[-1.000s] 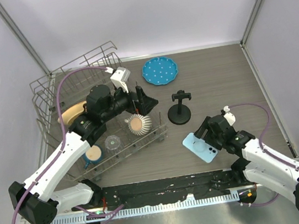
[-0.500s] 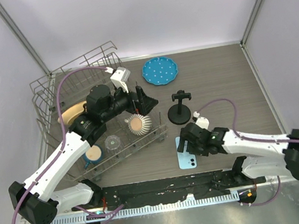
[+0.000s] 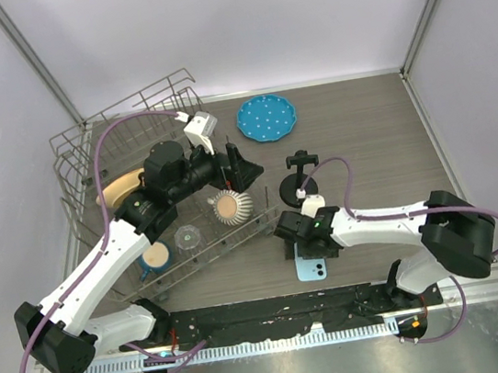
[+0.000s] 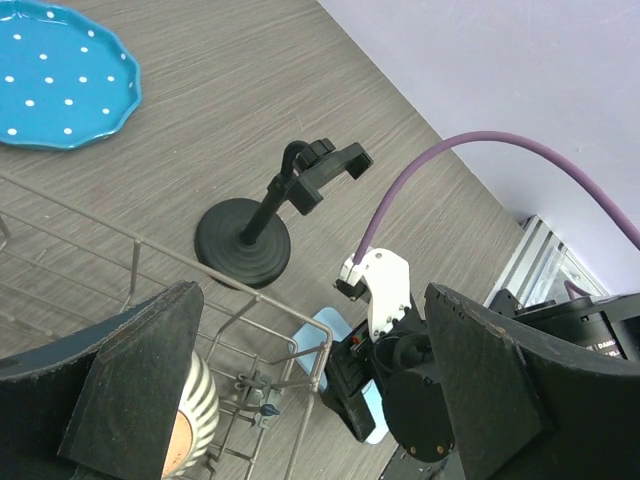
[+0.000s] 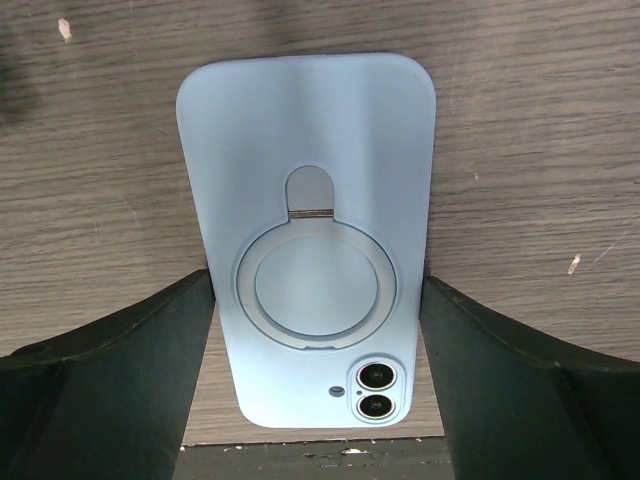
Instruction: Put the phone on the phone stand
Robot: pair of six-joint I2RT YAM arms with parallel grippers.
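The phone [image 3: 314, 269] lies flat and face down near the table's front edge, its light blue back with a ring and two lenses up [image 5: 315, 290]. My right gripper [image 3: 307, 251] stands over it, jaws open wide. The right gripper's [image 5: 318, 300] fingers [image 5: 120, 380] straddle the phone's long sides, tips close against its edges. The phone stand [image 3: 299, 189] is upright just behind, its cradle empty; the left wrist view shows the stand [image 4: 243, 245] and a bit of the phone [image 4: 320, 328]. My left gripper [image 3: 245, 170] hovers open over the rack's right end, the left gripper [image 4: 312, 295] holding nothing.
A wire dish rack [image 3: 87, 158] fills the left side, with a striped cup [image 3: 231, 207] and other dishes in it; its corner [image 4: 250, 300] is close to the phone. A blue dotted plate [image 3: 266, 117] lies behind the stand. A black rail [image 3: 277, 317] runs along the front edge.
My right arm has swung left across the front. The phone has gone from lying slantwise on the right to lying straight, further left, now between the right fingers. The left arm is still.
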